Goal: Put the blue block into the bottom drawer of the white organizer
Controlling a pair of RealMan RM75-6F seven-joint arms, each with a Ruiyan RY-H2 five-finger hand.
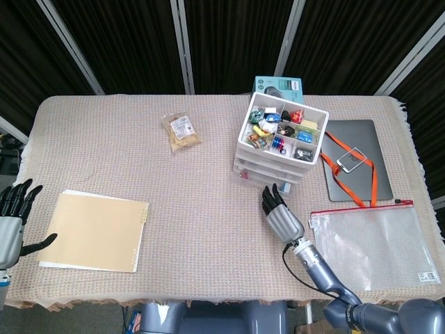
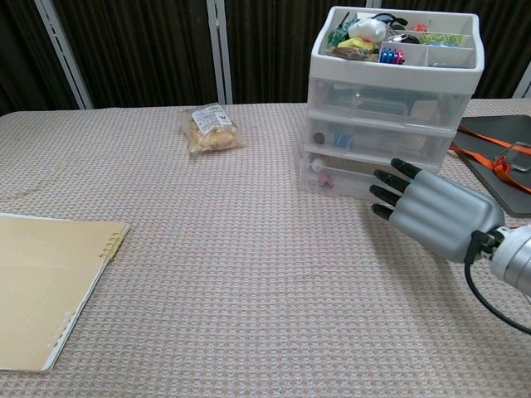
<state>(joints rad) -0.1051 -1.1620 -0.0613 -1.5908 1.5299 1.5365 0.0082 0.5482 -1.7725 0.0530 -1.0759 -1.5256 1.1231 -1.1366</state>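
The white organizer [image 1: 281, 136] [image 2: 394, 83] stands at the back right of the table, its top tray full of small items. Its bottom drawer [image 2: 340, 178] [image 1: 252, 176] still sticks out partway and shows small pink and white things through the clear front. No blue block shows plainly in either view. My right hand [image 1: 281, 217] [image 2: 431, 211] lies flat with its fingers straight, the fingertips [image 2: 383, 195] touching the bottom drawer's front, holding nothing. At the table's left edge my left hand [image 1: 10, 216] hangs open and empty, seen only in the head view.
A snack bag [image 1: 182, 131] [image 2: 207, 128] lies at the back middle. A tan notebook [image 1: 94, 231] [image 2: 41, 286] sits front left. Right of the organizer are a laptop [image 1: 356, 160] with an orange lanyard [image 1: 365, 182] and a clear zip pouch [image 1: 375, 243]. A teal box [image 1: 278, 85] stands behind the organizer.
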